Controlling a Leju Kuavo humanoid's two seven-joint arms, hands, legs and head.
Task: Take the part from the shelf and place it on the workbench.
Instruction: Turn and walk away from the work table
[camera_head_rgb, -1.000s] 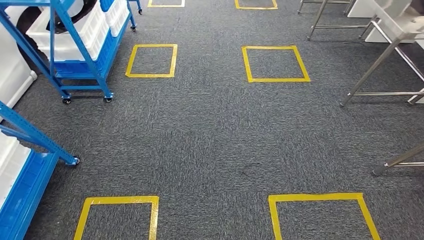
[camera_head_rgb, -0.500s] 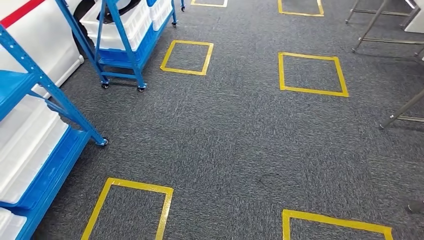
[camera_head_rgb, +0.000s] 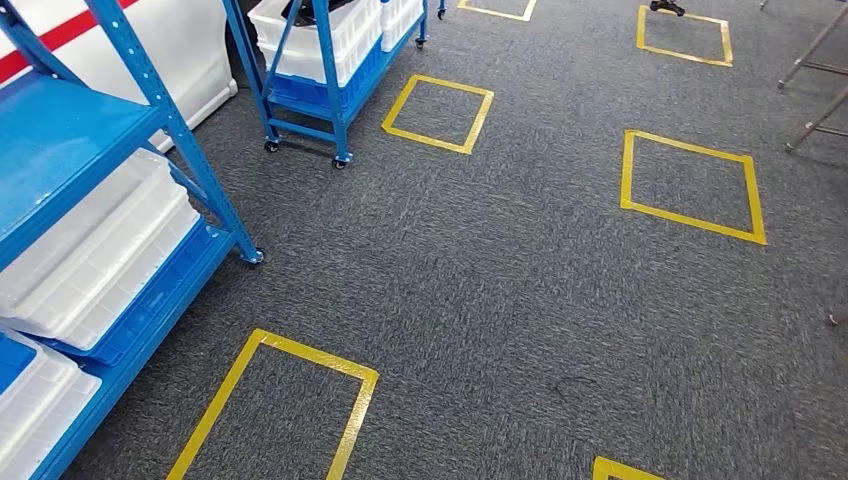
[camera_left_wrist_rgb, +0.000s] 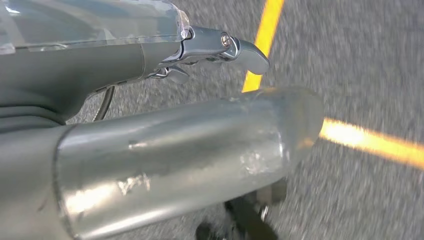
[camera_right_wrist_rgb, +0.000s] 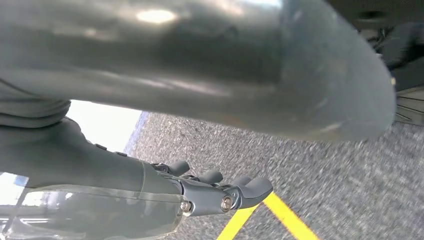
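Note:
A blue wheeled shelf (camera_head_rgb: 330, 80) stands at the back left and carries a white bin (camera_head_rgb: 310, 45). A dark object (camera_head_rgb: 312, 8) lies in that bin, cut off by the picture's edge. A nearer blue shelf (camera_head_rgb: 60, 130) runs along the left edge with white bins (camera_head_rgb: 100, 250) on its lower levels. In the left wrist view, my left hand (camera_left_wrist_rgb: 200, 50) hangs over the grey carpet, fingers straight and holding nothing. My right hand (camera_right_wrist_rgb: 210, 192) hangs the same way, fingers apart and empty.
Grey carpet bears yellow tape squares: one by the far shelf (camera_head_rgb: 400, 102), one at the right (camera_head_rgb: 690, 220), one near the front (camera_head_rgb: 310, 355). Metal table legs (camera_head_rgb: 815, 120) stand at the top right. A white vehicle with a red stripe (camera_head_rgb: 200, 50) is behind the shelves.
The whole picture has shifted: the camera has turned left. The blue shelves now take up more of the left side, and the metal tables have slid off to the right.

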